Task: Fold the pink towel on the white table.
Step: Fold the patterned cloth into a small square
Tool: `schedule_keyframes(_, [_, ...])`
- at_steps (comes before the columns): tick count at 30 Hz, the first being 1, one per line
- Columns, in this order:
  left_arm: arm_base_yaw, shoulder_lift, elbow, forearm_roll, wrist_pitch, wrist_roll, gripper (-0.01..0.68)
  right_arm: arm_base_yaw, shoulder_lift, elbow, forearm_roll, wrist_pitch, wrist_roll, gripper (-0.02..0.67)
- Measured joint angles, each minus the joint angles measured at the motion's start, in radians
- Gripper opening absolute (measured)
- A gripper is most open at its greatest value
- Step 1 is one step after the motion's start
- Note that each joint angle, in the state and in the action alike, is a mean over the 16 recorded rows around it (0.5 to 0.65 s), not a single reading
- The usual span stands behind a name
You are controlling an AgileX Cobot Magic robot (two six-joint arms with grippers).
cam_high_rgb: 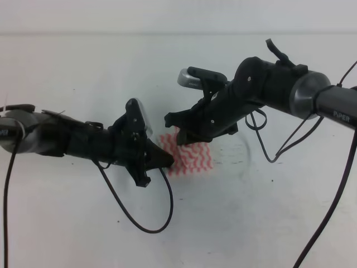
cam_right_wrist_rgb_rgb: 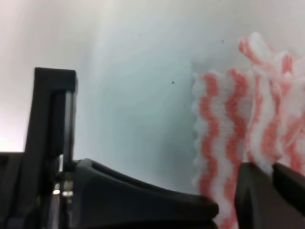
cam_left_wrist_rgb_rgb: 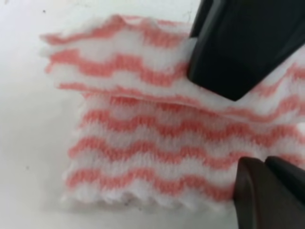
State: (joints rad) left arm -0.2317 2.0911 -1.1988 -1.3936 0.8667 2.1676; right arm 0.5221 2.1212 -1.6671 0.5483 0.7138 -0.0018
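Note:
The pink towel (cam_high_rgb: 194,157) lies folded small on the white table (cam_high_rgb: 251,223), its wavy pink and white stripes showing. In the left wrist view the towel (cam_left_wrist_rgb_rgb: 143,143) has an upper layer lapped over a lower one. My left gripper (cam_high_rgb: 162,167) is turned sideways at the towel's left edge, closed. My right gripper (cam_high_rgb: 175,129) hangs over the towel's upper left corner, also closed; one of its black fingers (cam_left_wrist_rgb_rgb: 238,47) rests over the upper layer. The right wrist view shows the towel (cam_right_wrist_rgb_rgb: 224,119) flat, bunched along its far edge.
A black cable (cam_high_rgb: 150,223) loops from the left arm onto the table in front of the towel. Another cable (cam_high_rgb: 279,153) hangs under the right arm, to the right of the towel. The table's far edge (cam_high_rgb: 178,34) runs across the top.

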Motion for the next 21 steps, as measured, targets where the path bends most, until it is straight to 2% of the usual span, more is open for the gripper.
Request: schedule_keyframes(21, [0.0,0.005,0.0,-0.018,-0.075,0.012,-0.004,0.0,0.0,0.0,0.002,0.003,0.002,-0.012])
